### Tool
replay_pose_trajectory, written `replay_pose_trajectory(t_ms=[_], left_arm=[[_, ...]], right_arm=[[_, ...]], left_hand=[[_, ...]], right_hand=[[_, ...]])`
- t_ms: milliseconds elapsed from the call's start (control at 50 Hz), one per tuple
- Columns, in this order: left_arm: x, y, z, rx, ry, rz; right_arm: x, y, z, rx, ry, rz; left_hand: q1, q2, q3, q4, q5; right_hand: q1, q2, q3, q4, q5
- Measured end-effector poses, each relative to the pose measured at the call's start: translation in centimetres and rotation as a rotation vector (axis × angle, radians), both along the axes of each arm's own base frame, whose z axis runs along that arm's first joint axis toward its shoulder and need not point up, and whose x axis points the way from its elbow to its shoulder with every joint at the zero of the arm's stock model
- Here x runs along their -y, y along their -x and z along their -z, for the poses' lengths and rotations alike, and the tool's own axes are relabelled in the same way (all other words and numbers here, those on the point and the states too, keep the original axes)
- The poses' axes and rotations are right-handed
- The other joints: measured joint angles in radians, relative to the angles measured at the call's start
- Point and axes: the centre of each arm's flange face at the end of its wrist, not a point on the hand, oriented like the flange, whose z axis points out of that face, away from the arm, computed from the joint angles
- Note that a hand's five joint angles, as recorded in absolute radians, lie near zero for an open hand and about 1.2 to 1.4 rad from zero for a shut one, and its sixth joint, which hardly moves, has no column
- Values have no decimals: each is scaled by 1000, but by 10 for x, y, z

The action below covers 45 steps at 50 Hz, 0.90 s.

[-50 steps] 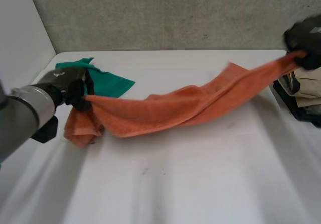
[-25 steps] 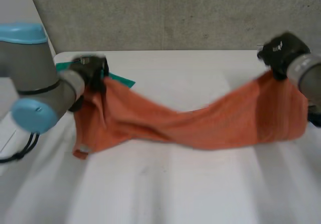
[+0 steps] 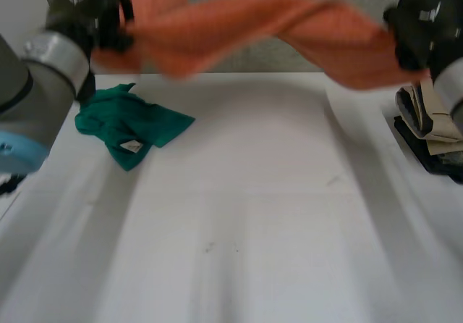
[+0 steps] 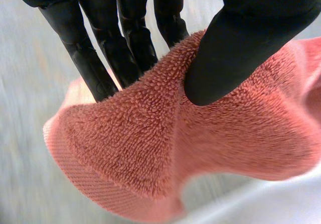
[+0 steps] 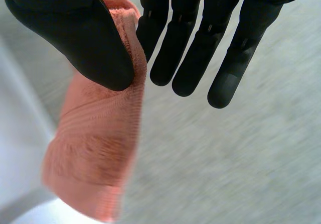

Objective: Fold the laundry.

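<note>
The orange terry-cloth towel (image 3: 246,30) hangs stretched and twisted in the air between the two hands, clear of the white table (image 3: 246,236). The left hand (image 3: 87,11) grasps one end, its thumb pressing the pile against its straight fingers (image 4: 130,38). The right hand (image 3: 423,26) pinches the hem of the other end between its thumb and fingers (image 5: 160,43). The towel looks soft, light and limp, with a grippy nap, so it will likely sag and twist unless taken by two corners along one edge. I count one orange towel and one crumpled green cloth (image 3: 134,124), which lies on the table below the left fingers. There is also one pile of folded pale and dark pieces (image 3: 427,131) below the right fingers, though how many pieces it holds is unclear.
</note>
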Motion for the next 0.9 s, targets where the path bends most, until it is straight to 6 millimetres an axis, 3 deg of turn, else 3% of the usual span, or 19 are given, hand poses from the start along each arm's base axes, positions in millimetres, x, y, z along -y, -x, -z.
replay_pose_trajectory(t_ms=[180, 380, 400, 420, 460, 560, 620, 720, 760, 820, 900], left_arm=[[-1, -16, 94, 139, -367, -39], [40, 0, 165, 211, -375, -30], [44, 3, 174, 225, -365, -27], [45, 4, 176, 229, -362, -25], [48, 9, 188, 259, -346, -15], [37, 16, 186, 301, -319, 12], [25, 16, 169, 304, -291, 21], [-14, 9, 130, 297, -230, 39], [-31, 5, 123, 297, -219, 47], [-52, 0, 126, 314, -229, 59], [-66, -2, 142, 360, -264, 74]], right_arm=[[-13, 19, 67, -82, -254, -12], [-5, 19, 120, -152, -378, -5], [-4, 19, 126, -156, -391, -5], [-4, 19, 128, -158, -399, -5], [-4, 19, 139, -163, -428, -3], [-6, 19, 150, -164, -459, 2], [-8, 20, 152, -164, -467, 3], [-12, 20, 154, -162, -481, 3], [-13, 20, 155, -161, -486, 2], [-15, 20, 156, -161, -491, 0], [-15, 20, 156, -161, -493, 0]], left_hand=[[0, 0, 0, 0, 0], [-33, -29, -28, -29, -22], [-288, -267, -262, -268, -230], [-288, -267, -262, -268, -230], [-687, -667, -657, -659, -594], [-747, -764, -754, -776, -705], [-744, -763, -753, -773, -703], [-665, -698, -692, -696, -627], [-514, -565, -565, -566, -500], [-505, -550, -546, -547, -484], [-539, -579, -576, -584, -521]], right_hand=[[0, 0, 0, 0, 0], [0, 0, 0, 0, 0], [0, 0, 0, 0, 0], [0, 0, 0, 0, 0], [0, 0, 0, 0, 0], [0, 0, 0, 0, 0], [0, 0, 0, 0, 0], [0, 0, 0, 0, 0], [0, 0, 0, 0, 0], [0, 0, 0, 0, 0], [0, 0, 0, 0, 0]])
